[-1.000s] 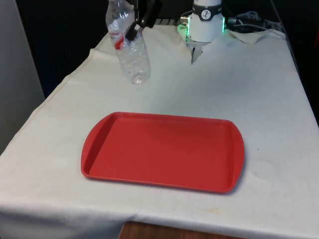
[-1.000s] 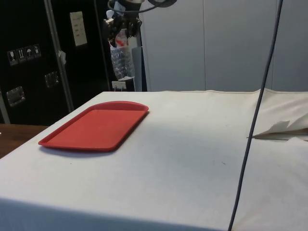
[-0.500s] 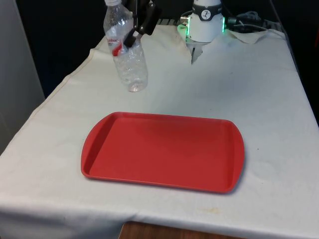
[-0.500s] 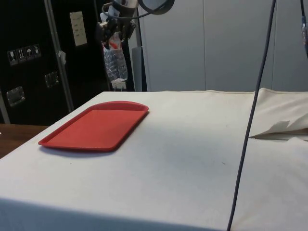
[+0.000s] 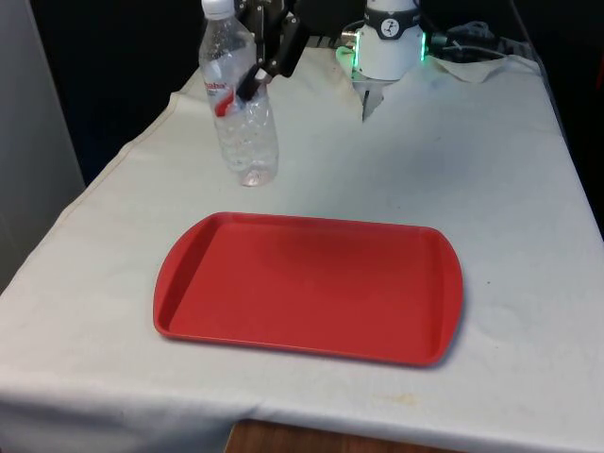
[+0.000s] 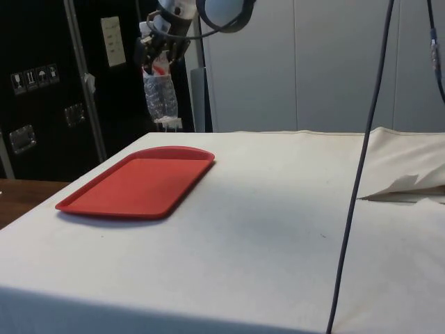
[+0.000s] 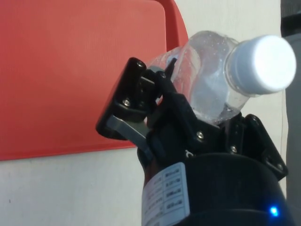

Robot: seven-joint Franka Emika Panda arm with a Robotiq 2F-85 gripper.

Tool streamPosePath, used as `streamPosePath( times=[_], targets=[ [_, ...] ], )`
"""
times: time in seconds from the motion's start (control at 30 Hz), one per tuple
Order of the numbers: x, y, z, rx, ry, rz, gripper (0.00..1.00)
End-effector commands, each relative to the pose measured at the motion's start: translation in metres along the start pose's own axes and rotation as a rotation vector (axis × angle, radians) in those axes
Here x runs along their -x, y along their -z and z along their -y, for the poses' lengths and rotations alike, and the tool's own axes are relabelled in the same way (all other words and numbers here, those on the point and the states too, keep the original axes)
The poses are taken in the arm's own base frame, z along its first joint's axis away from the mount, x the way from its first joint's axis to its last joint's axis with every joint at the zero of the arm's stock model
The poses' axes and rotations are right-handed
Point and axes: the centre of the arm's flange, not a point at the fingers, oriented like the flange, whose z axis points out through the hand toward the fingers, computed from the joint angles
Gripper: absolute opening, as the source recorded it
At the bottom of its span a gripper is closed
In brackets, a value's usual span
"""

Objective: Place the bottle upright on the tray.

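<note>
Grip: my gripper (image 5: pixel 253 77) is clamped on the bottle (image 5: pixel 239 104) just below its neck, near the red label band; in the wrist view the fingers (image 7: pixel 141 101) press against the clear plastic under the white cap (image 7: pixel 261 63).

Bottle: clear plastic, close to upright with a slight lean, cap on top, hanging in the air above the counter (image 5: pixel 491 170). It is off the tray, beyond its far corner on the front view's left.

Tray: the red tray (image 5: pixel 311 288) lies flat on the white cloth, and nothing is in it. In the side view the bottle (image 6: pixel 158 89) hangs above and past the tray's (image 6: pixel 139 184) far end.

Contents: the bottle looks empty; I see no liquid level, though I cannot be sure.

Risk, slip: thin crumpled plastic held high up may twist or slide in my grip, so the base could swing.

Risk, landing: if the lean is not corrected, the base would meet the tray on one edge and tip over when I let go.

Risk, rim: coming down too early would catch the base on the tray's raised rim.
</note>
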Motion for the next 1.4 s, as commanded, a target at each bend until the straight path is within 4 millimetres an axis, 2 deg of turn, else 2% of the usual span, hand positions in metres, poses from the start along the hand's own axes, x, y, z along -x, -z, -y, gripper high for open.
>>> streamPosePath(
  times=[0.0,0.23,0.27,0.3,0.53,0.57,0.6,0.8,0.83,0.87,1.1,1.13,1.17,1.37],
  targets=[
    [0.004,0.001,0.004,-0.020,0.007,-0.006,0.34],
    [0.010,-0.005,0.007,-0.041,0.047,-0.034,0.34],
    [0.006,-0.007,0.002,-0.022,0.043,-0.031,0.34],
    [0.011,-0.006,0.007,-0.043,0.052,-0.037,0.34],
    [0.017,-0.014,0.010,-0.055,0.095,-0.051,0.34],
    [0.013,-0.014,0.003,-0.035,0.088,-0.049,0.34],
    [0.017,-0.015,0.011,-0.057,0.100,-0.053,0.34],
    [0.018,-0.024,0.016,-0.055,0.135,-0.055,0.34],
    [0.013,-0.026,0.010,-0.033,0.134,-0.053,0.34],
    [0.018,-0.027,0.016,-0.054,0.143,-0.056,0.34],
    [0.021,-0.037,0.020,-0.057,0.176,-0.067,0.34],
    [0.017,-0.037,0.015,-0.037,0.171,-0.064,0.34],
    [0.022,-0.039,0.021,-0.061,0.187,-0.075,0.34],
    [0.028,-0.046,0.022,-0.077,0.215,-0.103,0.34]
  ],
)
